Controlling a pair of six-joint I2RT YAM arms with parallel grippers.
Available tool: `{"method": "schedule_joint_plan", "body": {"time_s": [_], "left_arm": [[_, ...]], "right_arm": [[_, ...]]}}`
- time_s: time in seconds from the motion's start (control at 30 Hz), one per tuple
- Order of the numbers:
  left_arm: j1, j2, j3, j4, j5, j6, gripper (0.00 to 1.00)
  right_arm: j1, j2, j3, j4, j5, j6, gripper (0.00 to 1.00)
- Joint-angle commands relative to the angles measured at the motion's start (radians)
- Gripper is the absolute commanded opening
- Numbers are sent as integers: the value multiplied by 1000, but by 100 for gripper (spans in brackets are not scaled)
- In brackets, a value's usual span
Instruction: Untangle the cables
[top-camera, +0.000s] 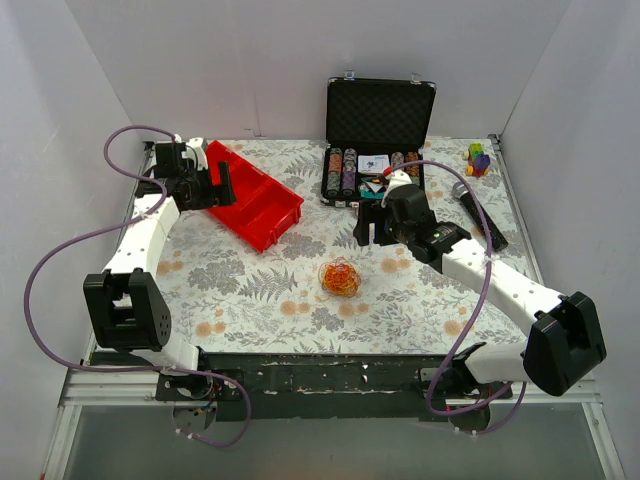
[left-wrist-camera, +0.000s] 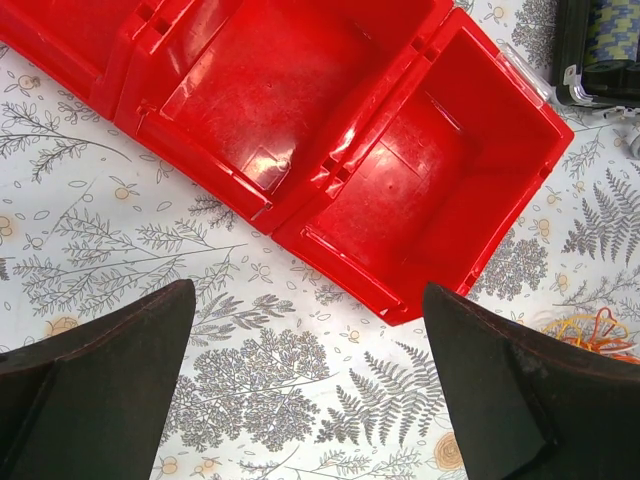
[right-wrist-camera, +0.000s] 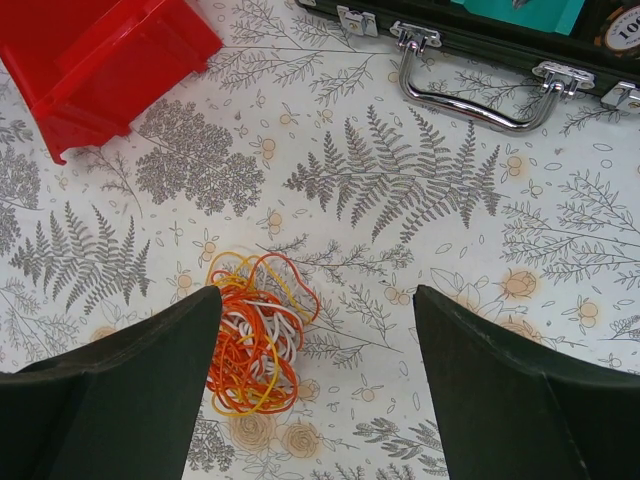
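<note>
You are looking at the fern-patterned table (top-camera: 250, 290), which is carrying an open black case (top-camera: 380, 115) at its far edge and a red bin (top-camera: 255, 200) toward the far left. Your left gripper (left-wrist-camera: 308, 295) is hanging over the bin's near corner, its jaws standing wide apart and gripping nothing. Your right gripper (right-wrist-camera: 318, 295) is hovering in front of the case, likewise spread wide and empty. The cables (top-camera: 340, 277), a small clump of orange, yellow and white loops, are lying on the table near its middle, nearer the right gripper and free of both.
</note>
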Motion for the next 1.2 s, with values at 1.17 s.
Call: {"method": "schedule_joint_plan", "body": {"time_s": [1.17], "left_arm": [[-93, 359, 278, 292, -150, 231, 98]], "right_arm": [[166, 244, -46, 151, 45, -29, 90]]}}
